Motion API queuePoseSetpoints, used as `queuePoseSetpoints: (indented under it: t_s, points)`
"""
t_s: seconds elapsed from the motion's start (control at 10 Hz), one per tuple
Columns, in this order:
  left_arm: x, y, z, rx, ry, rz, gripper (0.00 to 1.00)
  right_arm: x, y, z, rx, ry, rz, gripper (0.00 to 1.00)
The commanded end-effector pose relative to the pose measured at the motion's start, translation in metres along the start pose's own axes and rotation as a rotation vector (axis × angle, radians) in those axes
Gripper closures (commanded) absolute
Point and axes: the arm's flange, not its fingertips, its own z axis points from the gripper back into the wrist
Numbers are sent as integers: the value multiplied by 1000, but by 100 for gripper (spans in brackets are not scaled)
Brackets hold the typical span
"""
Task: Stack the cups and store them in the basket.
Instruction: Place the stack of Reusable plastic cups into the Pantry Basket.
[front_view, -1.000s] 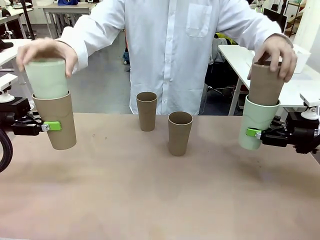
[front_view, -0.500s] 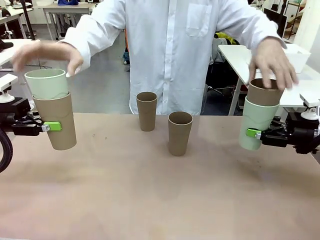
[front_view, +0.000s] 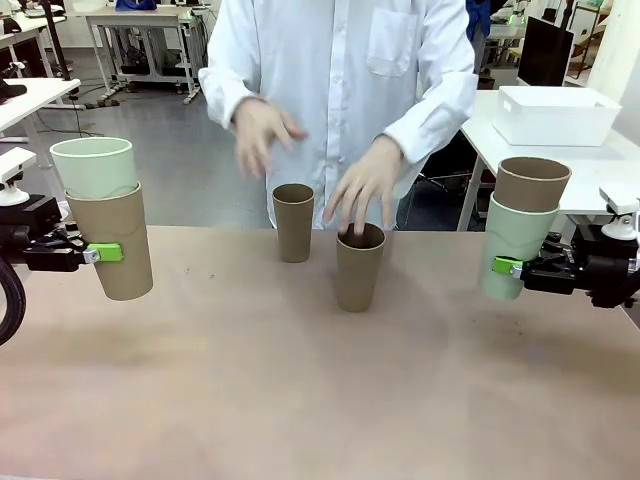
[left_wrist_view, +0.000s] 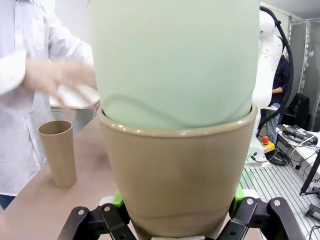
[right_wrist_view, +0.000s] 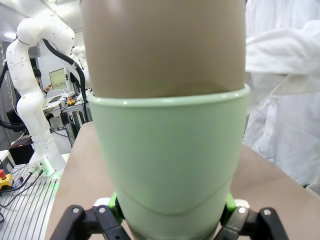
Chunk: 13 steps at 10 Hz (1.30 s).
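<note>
The person's hands (front_view: 365, 190) have quit the nested pairs (front_view: 112, 235) for the two loose cups (front_view: 359, 270); left claw (front_view: 108, 253) and right claw (front_view: 505, 266) each clamp a pair (basket (front_view: 557, 115) waits, side table (front_view: 600, 160)).

Black jaws, green pads (front_view: 103, 252); black cable (front_view: 17, 300); person's white coat (front_view: 340, 100).

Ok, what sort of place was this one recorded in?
Probably a robotics lab: white workbenches behind, a person in a white coat, and a red stop button among cables.
</note>
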Motion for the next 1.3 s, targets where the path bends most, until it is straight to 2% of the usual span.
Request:
queuePoseSetpoints:
  t_s: [0.0, 1.2]
  points:
    - [3, -1, -1, -3, -8, -1, 14, 3, 0, 0, -2, -3, 8, 17]
    - [3, -1, -1, -3, -8, -1, 14, 3, 0, 0, -2, -3, 8, 17]
